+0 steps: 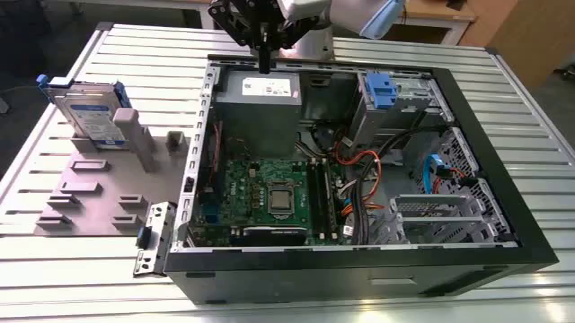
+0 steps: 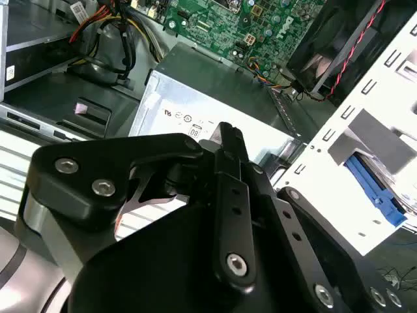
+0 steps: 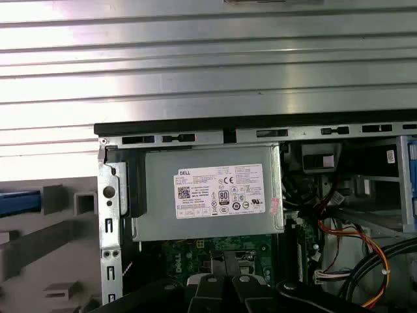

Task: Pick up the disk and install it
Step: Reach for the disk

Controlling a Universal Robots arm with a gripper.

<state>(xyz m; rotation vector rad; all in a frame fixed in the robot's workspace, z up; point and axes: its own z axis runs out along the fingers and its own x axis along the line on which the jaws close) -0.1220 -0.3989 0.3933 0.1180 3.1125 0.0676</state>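
Table (image 1: pixel 539 134): ribbed silver metal slats.
Case (image 1: pixel 359 269): black rectangular tower lying open, with a green board inside.
Fixture (image 1: pixel 90 195): matte grey plate with blocky posts, at the case's nine o'clock in the exterior view.
Power supply (image 1: pixel 260 108): grey sheet-metal box with a white label, at eleven o'clock inside the case.
Disk (image 1: pixel 90 114): flat silver slab in a blue frame, standing on edge at the fixture's twelve o'clock. Its labelled face turns toward six o'clock, and its long axis is unclear.
Gripper (image 1: pixel 265 66): black linked fingers with the jaws closed together and holding nothing, over the case rim by the power supply, well apart from the disk.

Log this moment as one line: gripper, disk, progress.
gripper: shut, empty, over power supply | disk: upright in grey fixture, exterior view's left, not held | install: not done
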